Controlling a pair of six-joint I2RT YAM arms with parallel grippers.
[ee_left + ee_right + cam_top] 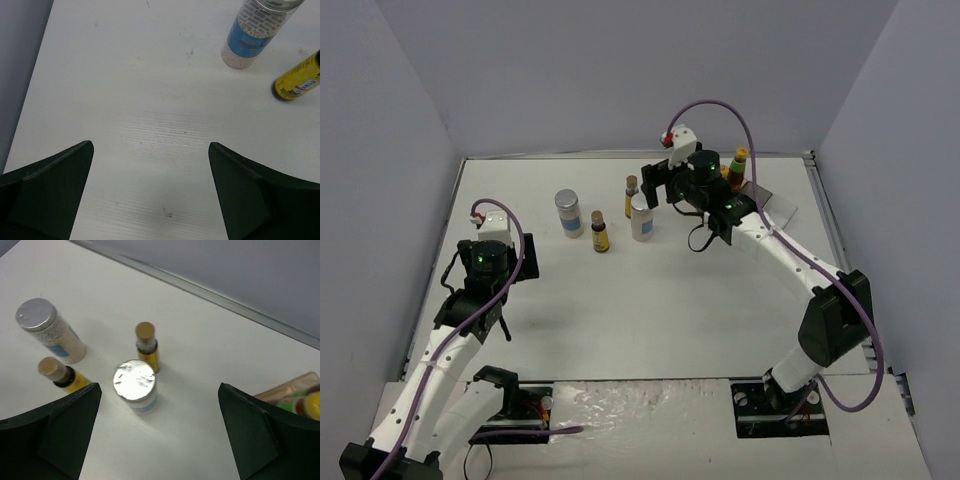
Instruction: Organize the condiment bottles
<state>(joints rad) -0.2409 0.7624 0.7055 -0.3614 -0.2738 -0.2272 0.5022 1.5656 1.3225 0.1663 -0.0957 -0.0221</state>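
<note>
Two white jars with silver lids (568, 212) (641, 216) and two slim brown yellow-labelled bottles (599, 231) (631, 195) stand at the table's far middle. A dark red bottle with an orange cap (739, 165) stands at the far right, partly hidden behind my right arm. My right gripper (660, 185) is open and empty, hovering just right of the nearer jar (134, 385) and a brown bottle (147, 346). My left gripper (485, 268) is open and empty over bare table at the left. Its wrist view shows a jar (255, 30) and a brown bottle (297, 80) far ahead to the right.
A clear plastic tray (765, 200) lies at the far right beneath the right arm. It shows at the right edge of the right wrist view (290, 387) with a yellow-capped bottle (312, 405). Grey walls enclose the table on three sides.
</note>
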